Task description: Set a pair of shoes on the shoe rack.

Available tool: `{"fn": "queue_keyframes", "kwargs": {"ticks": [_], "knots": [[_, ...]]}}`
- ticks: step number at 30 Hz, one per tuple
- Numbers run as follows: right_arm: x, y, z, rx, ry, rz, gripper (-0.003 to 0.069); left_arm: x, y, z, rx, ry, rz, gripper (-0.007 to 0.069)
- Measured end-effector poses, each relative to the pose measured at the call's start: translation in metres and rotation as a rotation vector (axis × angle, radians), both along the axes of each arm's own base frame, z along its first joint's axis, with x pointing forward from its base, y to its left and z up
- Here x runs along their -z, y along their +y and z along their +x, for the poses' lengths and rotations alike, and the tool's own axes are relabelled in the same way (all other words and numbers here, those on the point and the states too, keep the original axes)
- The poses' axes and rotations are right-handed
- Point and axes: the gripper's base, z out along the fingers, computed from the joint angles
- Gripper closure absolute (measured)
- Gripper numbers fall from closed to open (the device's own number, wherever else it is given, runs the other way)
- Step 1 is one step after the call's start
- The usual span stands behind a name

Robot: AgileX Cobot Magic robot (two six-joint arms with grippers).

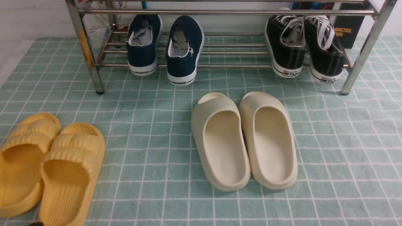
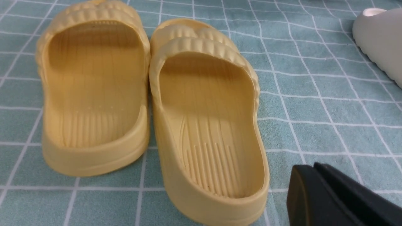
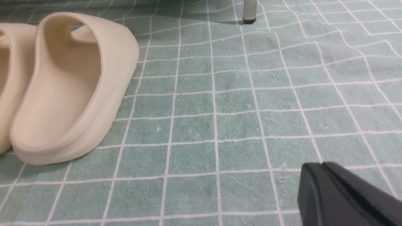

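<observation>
The pair of shoes, navy canvas with white soles, stands on the lowest shelf of the shoe rack, heels toward me. One shoe is on the left and the other is just right of it. In the left wrist view my left gripper is shut, its black fingers pressed together with nothing between them, low over the cloth beside the yellow slippers. My right gripper is also shut and empty, over bare cloth to the right of the cream slippers. Neither gripper touches a shoe.
Black lace-up sneakers sit at the right end of the same shelf. Yellow slippers lie at the near left and cream slippers in the middle of the green checked cloth. A rack leg stands ahead of the right gripper.
</observation>
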Motion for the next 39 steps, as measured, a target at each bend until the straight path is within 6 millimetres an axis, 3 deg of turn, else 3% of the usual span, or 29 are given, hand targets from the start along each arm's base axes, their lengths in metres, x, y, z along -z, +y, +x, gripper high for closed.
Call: {"fn": "queue_keyframes", "kwargs": {"ticks": [39], "knots": [[0.0, 0.0005, 0.0, -0.001, 0.0, 0.013, 0.064, 0.0, 0.0, 0.0, 0.0, 0.0, 0.0, 0.0557]]}}
